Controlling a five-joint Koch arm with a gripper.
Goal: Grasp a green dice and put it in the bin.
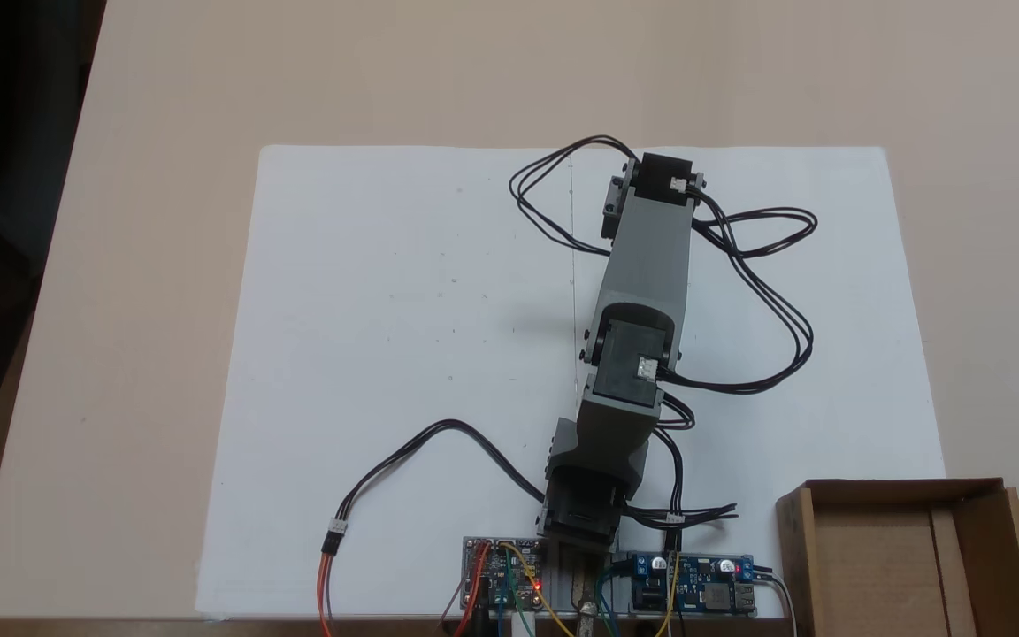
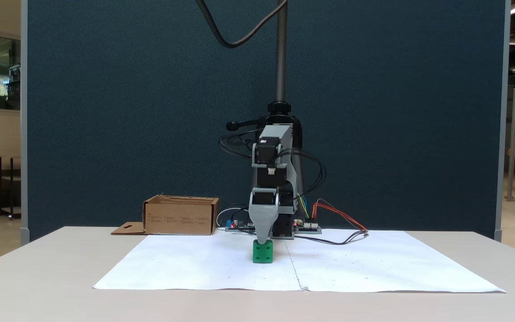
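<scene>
Near edge, front-on fixed view: beige table (image 2: 38, 286), bare in the foreground, carrying a white paper sheet (image 2: 373, 268) made of two pieces meeting at a centre seam.

On the sheet, just left of the seam: green dice (image 2: 263, 252), resting flat, four pips on the facing side.

Directly above it: gripper (image 2: 263, 242), grey, pointing straight down, tip at the dice's top edge. One tapered finger shows, the other lying behind it; whether the fingers are clenched on the dice or released cannot be told.

Behind: grey arm (image 2: 272, 179) folded over the gripper, looped black cables (image 2: 315, 174) at its sides. In the top-down fixed view the arm (image 1: 642, 292) reaches out across the sheet (image 1: 386, 310) and covers the dice.

At the base: circuit boards (image 1: 509, 575) with coloured wires.

Far side, left of the arm in the front-on view: bin (image 2: 180, 217), brown cardboard, well apart from the dice, flap flat on the table. From above, the bin (image 1: 792, 540) sits at the lower right corner.

Background: dark blue partition (image 2: 128, 112).
</scene>
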